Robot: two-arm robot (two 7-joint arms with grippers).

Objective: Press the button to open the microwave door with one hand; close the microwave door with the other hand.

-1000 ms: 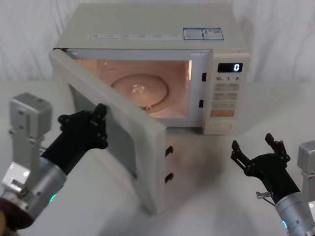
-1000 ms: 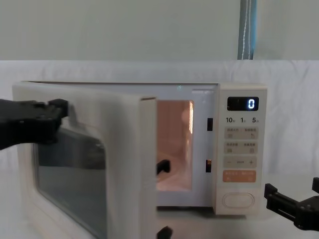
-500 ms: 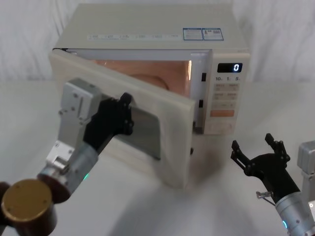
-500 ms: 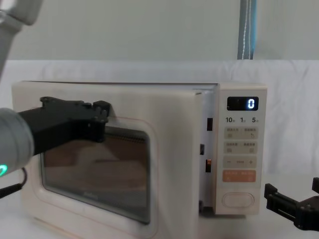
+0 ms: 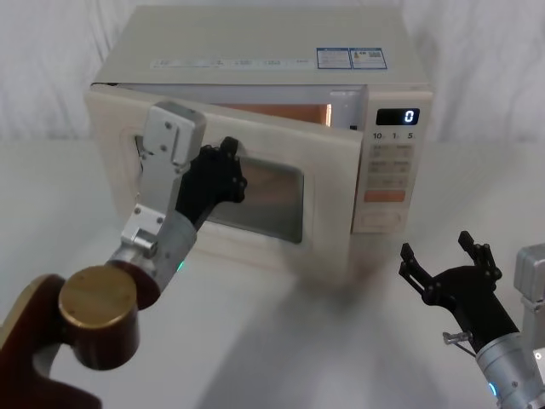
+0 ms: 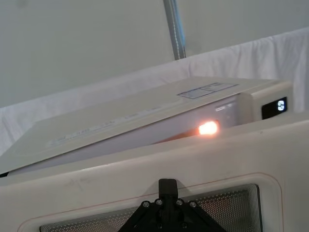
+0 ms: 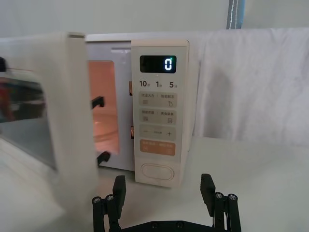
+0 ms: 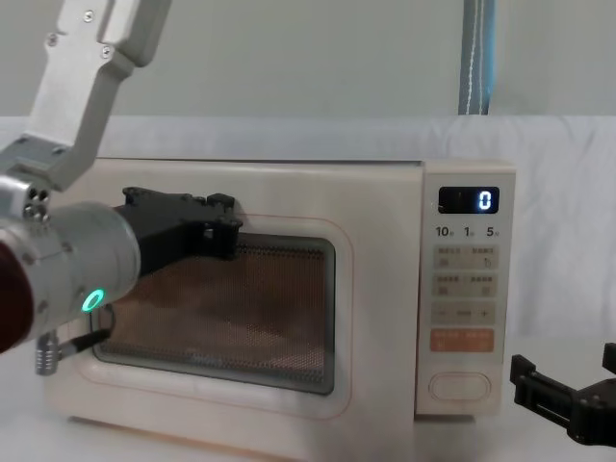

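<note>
Head view shows the microwave door nearly closed but not latched; a gap remains at its latch edge and the cavity lamp is lit. The left end effector presses the upper part of the glass window; whether its prongs are spread or closed cannot be told. The right end effector hangs released, prongs spread, low over the worktop, well apart from the button.

Risks, as judged: a push that stops short leaves the latch unengaged; contact on the glass near the hinge side gives poor leverage and the prongs may slide; excess force could shift the microwave backward.

Count: 1 microwave, 1 door, 1 button, 2 end effectors.
</note>
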